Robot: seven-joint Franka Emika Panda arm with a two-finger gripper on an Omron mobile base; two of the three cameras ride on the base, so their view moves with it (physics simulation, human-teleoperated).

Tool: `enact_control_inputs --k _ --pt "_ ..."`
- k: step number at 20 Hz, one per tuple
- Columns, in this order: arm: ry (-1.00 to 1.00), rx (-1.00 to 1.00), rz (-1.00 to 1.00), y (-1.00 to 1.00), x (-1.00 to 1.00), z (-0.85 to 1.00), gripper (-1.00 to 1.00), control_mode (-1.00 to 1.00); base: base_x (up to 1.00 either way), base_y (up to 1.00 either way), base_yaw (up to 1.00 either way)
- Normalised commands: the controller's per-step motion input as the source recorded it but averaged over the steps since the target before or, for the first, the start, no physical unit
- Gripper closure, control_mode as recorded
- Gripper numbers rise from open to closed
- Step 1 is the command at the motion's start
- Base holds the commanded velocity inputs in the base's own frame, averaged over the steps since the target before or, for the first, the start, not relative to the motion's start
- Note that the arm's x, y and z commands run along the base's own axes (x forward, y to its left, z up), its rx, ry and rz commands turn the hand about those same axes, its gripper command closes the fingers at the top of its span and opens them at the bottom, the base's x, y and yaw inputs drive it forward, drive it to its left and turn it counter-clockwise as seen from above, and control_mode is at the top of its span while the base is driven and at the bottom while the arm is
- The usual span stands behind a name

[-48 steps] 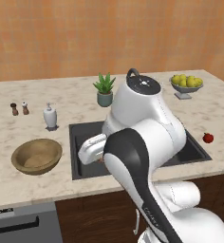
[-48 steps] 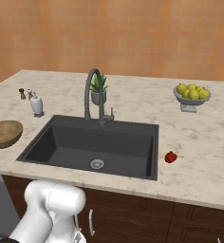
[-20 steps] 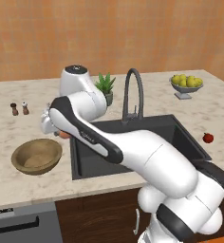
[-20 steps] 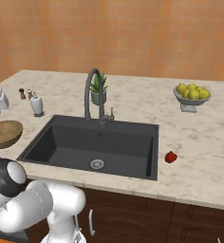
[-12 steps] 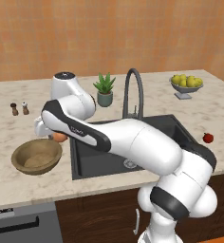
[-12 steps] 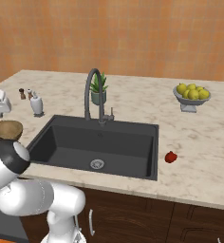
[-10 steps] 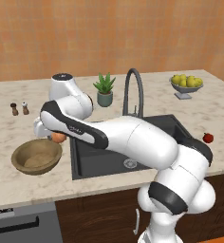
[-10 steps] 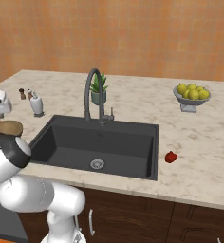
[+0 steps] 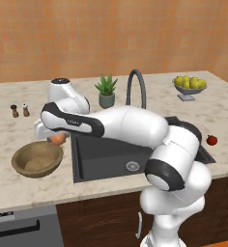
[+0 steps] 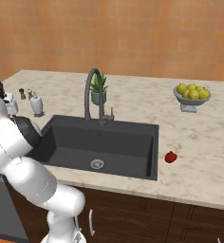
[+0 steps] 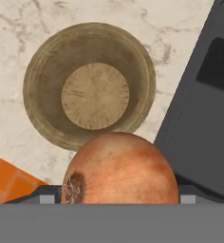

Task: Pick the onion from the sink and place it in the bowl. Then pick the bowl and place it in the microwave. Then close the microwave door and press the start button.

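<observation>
The onion (image 9: pixel 60 139) hangs well above the counter at the right rim of the wooden bowl (image 9: pixel 35 169), with my gripper (image 9: pixel 54 137) shut on it. Looking down from the hand, the onion (image 11: pixel 121 171) sits between the fingers of the gripper (image 11: pixel 116 197), and the bowl (image 11: pixel 45 102) lies below and ahead with nothing in it. The black sink (image 9: pixel 106 154) is to the right of the bowl, and its edge (image 11: pixel 199 118) runs along one side of the hand view. The microwave and its door are out of view.
A tall arched faucet (image 9: pixel 135 87) and a potted plant (image 9: pixel 106 91) stand behind the sink. Salt and pepper shakers (image 9: pixel 19 110) sit at the back left. A small red fruit (image 9: pixel 211 140) and a grey bowl of yellow-green fruit (image 9: pixel 189 86) are on the right counter.
The arm has swung left from over the sink toward the bowl with the onion in the gripper. Over the last half second its elbow and forearm have clearly shifted, but the gripper has hardly moved.
</observation>
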Motion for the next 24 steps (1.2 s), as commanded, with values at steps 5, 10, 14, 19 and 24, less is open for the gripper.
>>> enact_control_inputs --k 5,10,14,19,24 --pt "0.05 -0.04 -0.02 0.18 0.24 -0.32 1.00 -1.00 0.00 0.00 0.00" --pt "0.01 -0.03 -0.04 0.25 0.09 -0.30 1.00 -1.00 0.00 0.00 0.00" --pt "0.01 -0.06 -0.05 0.35 0.08 -0.32 1.00 -1.00 0.00 0.00 0.00" --pt "0.03 -0.07 -0.04 0.34 0.16 -0.35 1.00 -1.00 0.00 0.00 0.00" --pt "0.06 -0.04 -0.04 0.25 0.20 -0.29 1.00 -1.00 0.00 0.00 0.00"
